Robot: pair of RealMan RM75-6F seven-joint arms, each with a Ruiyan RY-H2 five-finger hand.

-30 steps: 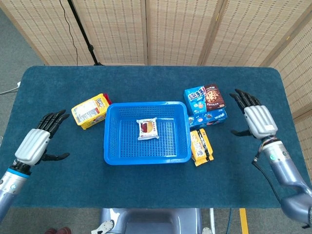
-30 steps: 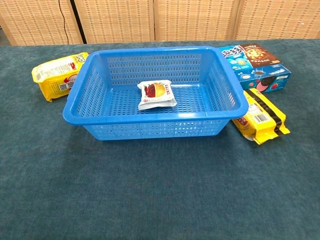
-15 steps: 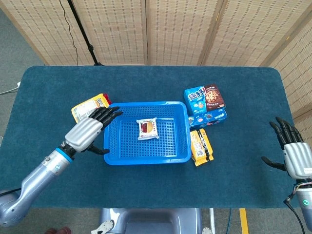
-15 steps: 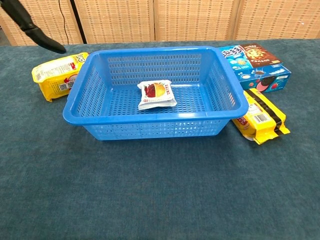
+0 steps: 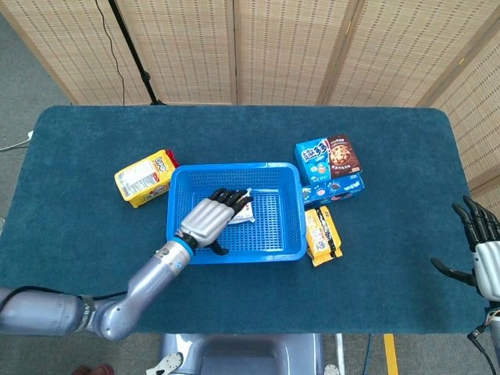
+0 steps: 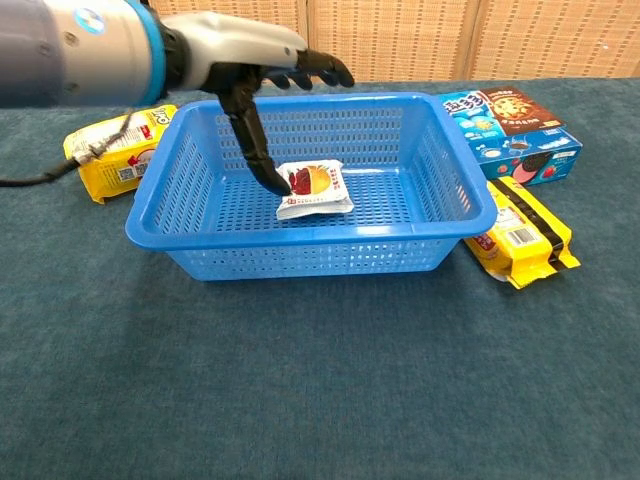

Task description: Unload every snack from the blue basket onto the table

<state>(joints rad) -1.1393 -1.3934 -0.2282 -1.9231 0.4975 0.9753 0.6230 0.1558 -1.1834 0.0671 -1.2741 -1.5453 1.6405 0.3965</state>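
1. Small white snack packet (image 6: pixel 314 189) lies flat on the floor of the blue basket (image 6: pixel 460 200), a little left of frame centre in the chest view; in the head view it is mostly hidden under the hand.
2. Left hand (image 5: pixel 209 219) is over the basket, fingers spread and extended. In the chest view the thumb (image 6: pixel 258 150) points down, its tip at the packet's left edge; the other fingers (image 6: pixel 318 68) reach forward above the packet. Nothing gripped. Cannot tell whether the thumb tip actually touches.
3. Right hand (image 5: pixel 486 254) sits at the lower right edge of the head view, partly cut off by the frame, fingers apart, holding nothing, well away from the basket. It does not show in the chest view.
4. On the table (image 5: pixel 78 156) outside the basket:
   - yellow bag (image 5: pixel 144 176) just beside the upper left corner; the left forearm partly covers it in the chest view.
   - blue cookie box (image 5: pixel 334 188), right of the basket.
   - yellow-black pack (image 5: pixel 322 235) touching the basket's right wall.
5. Woven screens (image 5: pixel 289 47) stand behind the table.
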